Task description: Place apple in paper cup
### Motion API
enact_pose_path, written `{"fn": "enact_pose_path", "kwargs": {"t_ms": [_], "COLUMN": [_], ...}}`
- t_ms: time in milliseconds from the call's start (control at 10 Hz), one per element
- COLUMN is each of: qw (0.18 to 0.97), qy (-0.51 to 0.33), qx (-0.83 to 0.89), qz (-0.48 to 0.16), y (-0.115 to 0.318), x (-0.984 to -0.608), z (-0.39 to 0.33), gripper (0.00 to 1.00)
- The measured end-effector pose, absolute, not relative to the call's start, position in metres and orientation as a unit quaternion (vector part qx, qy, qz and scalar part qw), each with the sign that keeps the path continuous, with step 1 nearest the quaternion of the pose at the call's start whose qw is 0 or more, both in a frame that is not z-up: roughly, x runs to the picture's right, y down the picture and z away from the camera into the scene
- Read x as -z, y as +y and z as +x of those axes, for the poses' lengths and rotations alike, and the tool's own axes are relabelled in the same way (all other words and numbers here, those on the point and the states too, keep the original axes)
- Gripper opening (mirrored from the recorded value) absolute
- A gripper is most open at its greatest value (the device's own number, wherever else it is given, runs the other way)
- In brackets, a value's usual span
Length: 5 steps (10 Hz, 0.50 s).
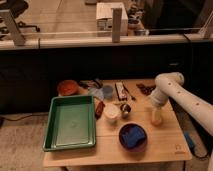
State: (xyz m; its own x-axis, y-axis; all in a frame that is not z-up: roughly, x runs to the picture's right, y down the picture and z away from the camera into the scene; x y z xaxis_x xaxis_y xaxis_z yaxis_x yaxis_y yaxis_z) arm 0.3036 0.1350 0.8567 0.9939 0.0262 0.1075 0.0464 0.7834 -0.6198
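Note:
The apple [157, 119] is a small yellow-orange fruit on the right side of the wooden table [165, 145]. My gripper [156, 109] hangs from the white arm [170, 85] directly over the apple, at or just above its top. The white paper cup [111, 114] stands upright near the table's middle, to the left of the apple and apart from it.
A dark blue bowl [132, 137] sits at the front, between the cup and the apple. A green tray [70, 122] fills the left side. An orange bowl [67, 87], a blue cup [106, 92] and small items [125, 109] lie toward the back.

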Motion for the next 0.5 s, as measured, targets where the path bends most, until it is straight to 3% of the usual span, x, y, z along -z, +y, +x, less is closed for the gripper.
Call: {"fn": "enact_pose_path", "kwargs": {"t_ms": [300,500], "qw": [0.94,0.939], "qy": [-0.053,-0.051], "qx": [0.001,0.001], "qz": [-0.338,-0.339], "y": [0.145,0.15], "x": [-0.859,-0.86], "z": [0.312,0.314], "gripper": [0.8,0.7]}}
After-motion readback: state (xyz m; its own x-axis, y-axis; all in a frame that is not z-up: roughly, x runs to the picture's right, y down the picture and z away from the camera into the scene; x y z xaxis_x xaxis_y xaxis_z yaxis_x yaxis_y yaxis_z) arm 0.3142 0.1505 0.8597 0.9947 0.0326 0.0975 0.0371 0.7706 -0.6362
